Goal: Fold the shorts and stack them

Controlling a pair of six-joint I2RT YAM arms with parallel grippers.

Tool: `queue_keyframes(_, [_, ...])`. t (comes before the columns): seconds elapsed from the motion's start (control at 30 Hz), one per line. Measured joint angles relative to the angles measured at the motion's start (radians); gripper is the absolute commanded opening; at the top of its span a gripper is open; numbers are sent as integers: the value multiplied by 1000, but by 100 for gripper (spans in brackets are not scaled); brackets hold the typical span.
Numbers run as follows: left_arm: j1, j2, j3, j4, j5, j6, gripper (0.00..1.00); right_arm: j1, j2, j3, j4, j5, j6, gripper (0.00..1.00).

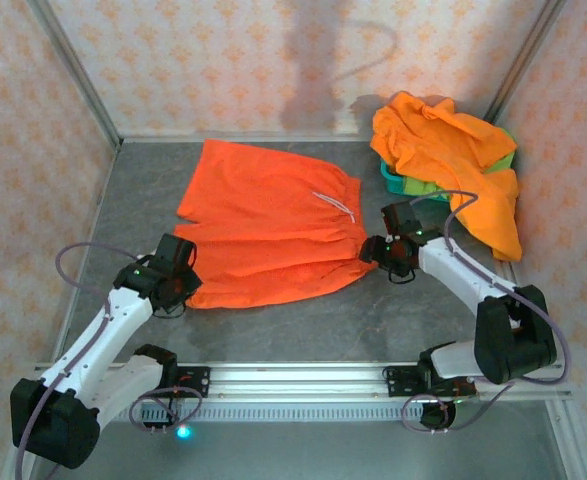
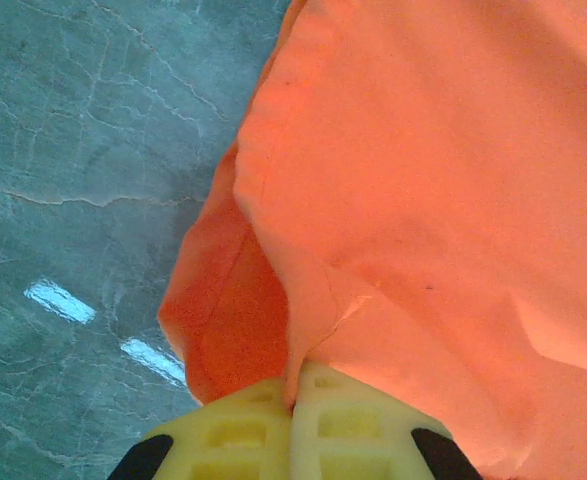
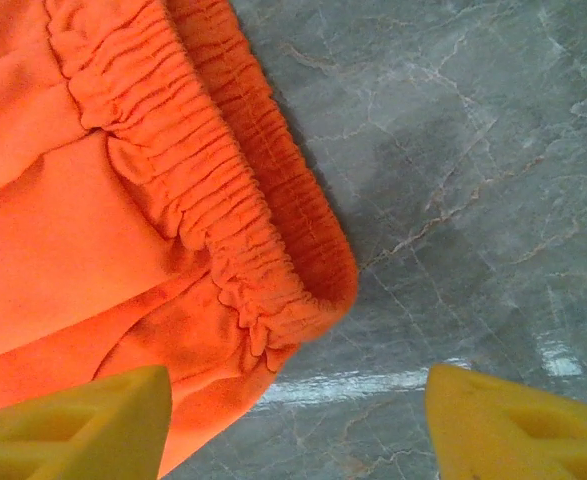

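The orange shorts (image 1: 268, 225) lie spread flat on the table (image 1: 373, 320), with the waistband (image 3: 203, 200) toward my right arm and the legs toward my left. My left gripper (image 2: 293, 398) is pressed together on a corner of the hem. The cloth rises from between its yellow fingers (image 2: 238, 435) and bunches just ahead of them. That arm reaches forward low from its base, wrist turned in toward the cloth. My right gripper (image 3: 293, 420) stands spread and holds nothing. The gathered waistband corner lies just ahead of it, running under one finger, with bare table in front of the other. That arm is folded at the elbow, forearm angled in toward the shorts. Behind that gripper, a heap of shorts (image 1: 443, 150), orange over lime-green, drapes a teal basket (image 1: 393, 178).
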Motion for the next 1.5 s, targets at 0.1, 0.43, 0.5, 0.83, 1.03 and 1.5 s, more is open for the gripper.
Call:
queue_keyframes(0.1, [0, 9, 0, 0, 0, 5, 0, 1, 32, 14, 0, 0, -25, 58])
queue_keyframes(0.43, [0, 23, 1, 9, -4, 5, 0, 12, 137, 47, 27, -14, -90, 49])
queue_keyframes(0.5, [0, 29, 1, 13, -4, 5, 0, 19, 147, 54, 39, -15, -98, 48])
queue_keyframes(0.83, [0, 42, 1, 39, -4, 6, 0, 26, 221, 72, 50, -7, -144, 44])
queue_keyframes(1.03, [0, 65, 1, 55, -4, 14, 0, 26, 227, 93, 40, 30, -179, 53])
queue_keyframes(1.5, [0, 99, 1, 82, -4, 31, 0, 53, 289, 126, 33, 35, -215, 26])
